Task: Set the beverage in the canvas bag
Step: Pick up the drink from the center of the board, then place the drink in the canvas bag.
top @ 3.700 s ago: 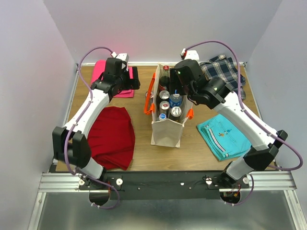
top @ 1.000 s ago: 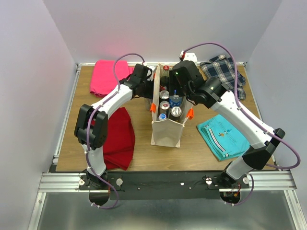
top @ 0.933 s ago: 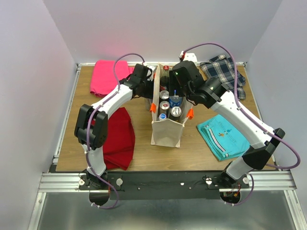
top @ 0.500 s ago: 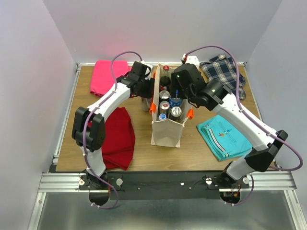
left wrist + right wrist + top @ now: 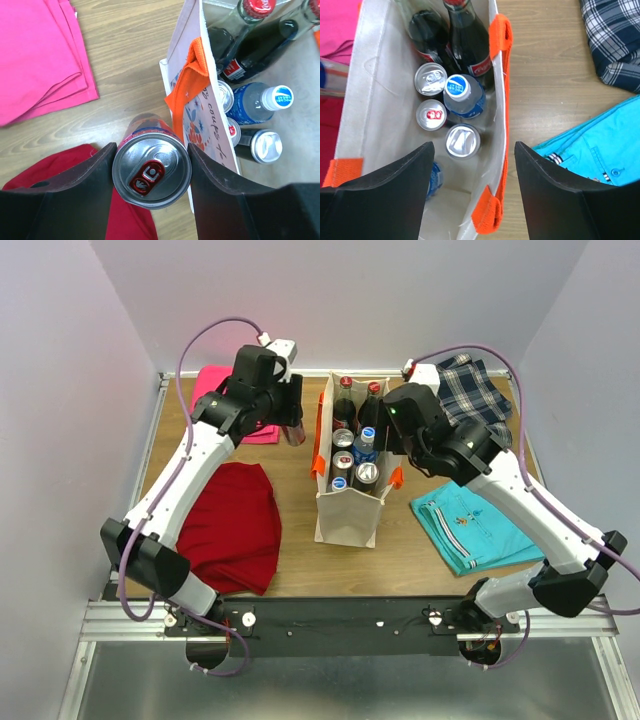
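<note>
The beverage, a can with a silver top and red tab (image 5: 151, 172), sits between the black fingers of my left gripper (image 5: 151, 172), which is shut on it. From above, the left gripper (image 5: 293, 430) hangs just left of the canvas bag (image 5: 350, 515), near its orange handle (image 5: 187, 92). The cream canvas bag (image 5: 370, 75) stands upright and holds two cola bottles (image 5: 470, 45), a blue-capped water bottle (image 5: 462, 92) and several cans. My right gripper (image 5: 474, 150) is open above the bag's right wall with nothing held; from above, the right gripper (image 5: 385, 440) is at the bag's right rim.
A pink cloth (image 5: 215, 390) lies at the back left and a red cloth (image 5: 235, 525) at the front left. A plaid cloth (image 5: 475, 390) lies at the back right, a teal garment (image 5: 470, 525) at the front right. Walls close in three sides.
My left arm has risen and swung back to the left with the can, away from low beside the bag. The right gripper has shifted slightly right.
</note>
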